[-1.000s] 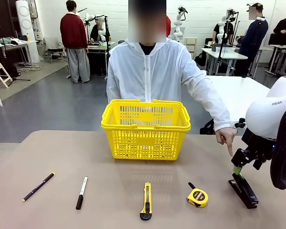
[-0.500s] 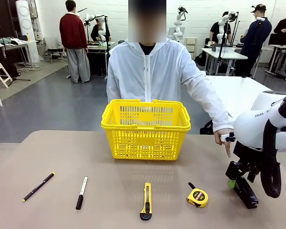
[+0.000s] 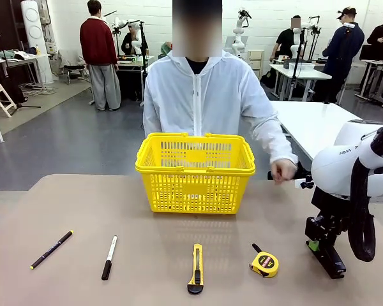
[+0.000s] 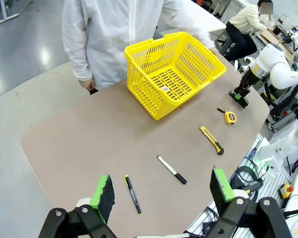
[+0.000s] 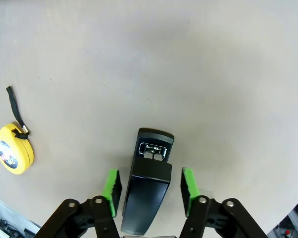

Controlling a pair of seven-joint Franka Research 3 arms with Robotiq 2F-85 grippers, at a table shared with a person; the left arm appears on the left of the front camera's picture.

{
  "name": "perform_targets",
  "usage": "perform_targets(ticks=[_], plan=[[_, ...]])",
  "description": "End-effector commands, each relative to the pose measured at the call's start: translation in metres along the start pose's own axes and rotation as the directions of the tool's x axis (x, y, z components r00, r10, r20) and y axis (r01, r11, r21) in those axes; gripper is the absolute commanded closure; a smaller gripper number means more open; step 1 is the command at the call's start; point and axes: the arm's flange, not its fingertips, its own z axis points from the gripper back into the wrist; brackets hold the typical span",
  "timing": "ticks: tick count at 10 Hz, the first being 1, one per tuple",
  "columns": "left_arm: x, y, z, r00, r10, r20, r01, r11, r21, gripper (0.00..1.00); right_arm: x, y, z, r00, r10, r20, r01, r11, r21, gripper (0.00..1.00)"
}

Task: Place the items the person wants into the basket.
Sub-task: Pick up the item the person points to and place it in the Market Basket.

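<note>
The right gripper (image 5: pixel 150 174) holds its jaws apart around a black stapler (image 5: pixel 148 196); the left gripper (image 4: pixel 161 182) hangs wide open. The marker (image 3: pixel 109 257) and utility knife (image 3: pixel 196 268) lie before the basket (image 3: pixel 195 167). Squeezed crooked, the stapler could slip out.

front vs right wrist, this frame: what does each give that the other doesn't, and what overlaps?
Front view: the person behind the yellow basket, plus the pen, marker and utility knife in a row nearer the camera.
Right wrist view: the black stapler from above with its metal mouth, the right gripper with its green pads flanking the body, a gap at one pad.
Shared: right gripper, black stapler, tape measure.
</note>
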Motion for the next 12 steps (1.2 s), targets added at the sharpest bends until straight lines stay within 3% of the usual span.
perform_targets(ticks=[1, 7, 8, 10, 12], plan=[[-0.001, 0.001, 0.001, 1.0, -0.017, 0.009, 0.017, 1.0, -0.015, 0.0, 0.0, 0.001, 0.003, 1.0, 0.016, -0.021, -0.016, 0.999, -0.031, 1.0], [-0.001, 0.001, 0.001, 1.0, -0.017, 0.009, 0.017, 1.0, -0.015, 0.0, -0.003, 0.005, 0.018, 0.999, -0.043, -0.006, 0.043, 0.998, -0.039, 1.0], [-0.001, 0.001, 0.001, 1.0, -0.017, 0.009, 0.017, 1.0, -0.015, 0.0, -0.01, 0.015, 0.047, 0.999, -0.043, -0.002, 0.042, 0.998, -0.053, 0.79], [-0.001, 0.001, 0.001, 1.0, -0.017, 0.009, 0.017, 1.0, -0.015, 0.0, -0.026, 0.039, 0.135, 0.994, -0.042, 0.105, 0.053, 0.993, -0.103, 0.79], [-0.001, 0.001, 0.001, 1.0, -0.017, 0.009, 0.017, 1.0, -0.015, 0.0, -0.031, 0.068, 0.213, 0.986, -0.05, 0.158, 0.076, 0.983, -0.165, 0.79]])
